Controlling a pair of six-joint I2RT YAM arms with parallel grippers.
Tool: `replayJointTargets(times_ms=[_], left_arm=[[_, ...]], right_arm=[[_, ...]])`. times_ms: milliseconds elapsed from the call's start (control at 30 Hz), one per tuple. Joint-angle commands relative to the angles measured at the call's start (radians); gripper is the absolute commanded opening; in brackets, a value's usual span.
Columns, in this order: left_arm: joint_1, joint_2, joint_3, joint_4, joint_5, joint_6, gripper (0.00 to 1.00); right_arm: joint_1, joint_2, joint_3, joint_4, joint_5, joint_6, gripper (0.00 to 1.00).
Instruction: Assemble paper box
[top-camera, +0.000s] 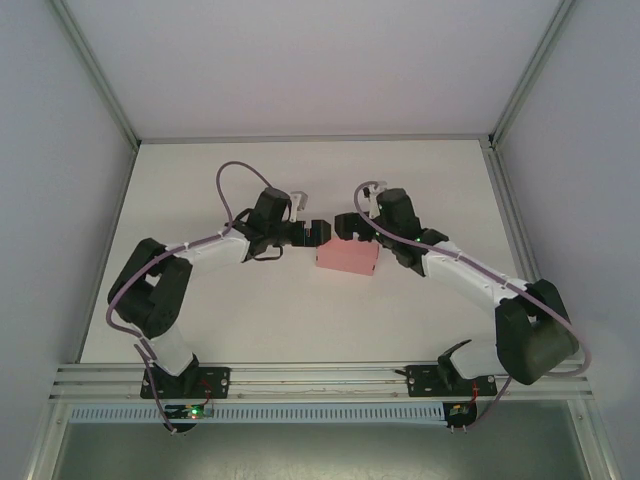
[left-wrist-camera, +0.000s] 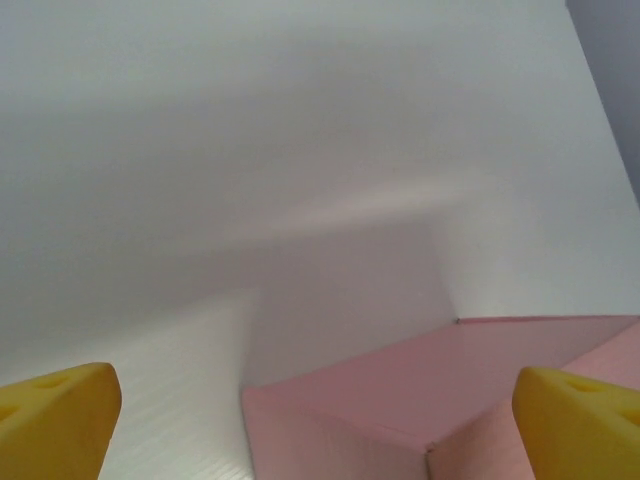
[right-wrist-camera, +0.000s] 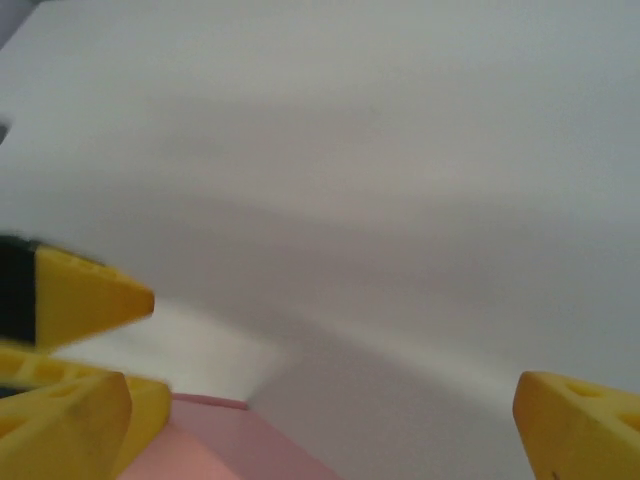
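The left gripper (top-camera: 316, 233) is spread wide, holding nothing, at the far left corner of the paper box (top-camera: 347, 259), which sits mid-table; thin pink card, likely light, easily creased and apt to slide, so best pinched along a folded edge; the right gripper (top-camera: 346, 225), also spread, hovers at its far edge; the table (top-camera: 200, 190) offers open room around

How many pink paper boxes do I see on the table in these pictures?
1. The paper box lies near the middle of the table, at the tips of the left gripper and the right gripper, both open. The arms may hide another small piece.
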Motion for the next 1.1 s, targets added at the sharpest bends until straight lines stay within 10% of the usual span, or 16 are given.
replayJointTargets(times_ms=[0, 200, 500, 667, 900, 1067], left_arm=[[0.042, -0.113, 0.085, -0.186, -0.188, 0.042, 1.00], [0.183, -0.271, 0.040, -0.405, -0.547, -0.021, 1.00], [0.288, -0.494, -0.176, -0.429, -0.650, -0.049, 1.00], [0.290, -0.523, -0.179, -0.440, -0.654, -0.037, 1.00], [0.290, -0.562, -0.199, -0.432, -0.657, -0.043, 1.00], [0.291, -0.602, -0.222, -0.437, -0.687, -0.037, 1.00]], right_arm=[[-0.005, -0.007, 0.112, -0.238, -0.218, -0.454, 0.98], [0.076, 0.085, 0.253, -0.583, -0.164, -1.033, 0.98], [0.157, 0.341, 0.432, -0.716, 0.200, -1.068, 0.97], [0.192, 0.404, 0.460, -0.721, 0.331, -1.052, 0.77], [0.308, 0.340, 0.306, -0.335, 0.606, -1.131, 0.38], [0.423, 0.352, 0.118, 0.036, 0.823, -1.328, 0.35]])
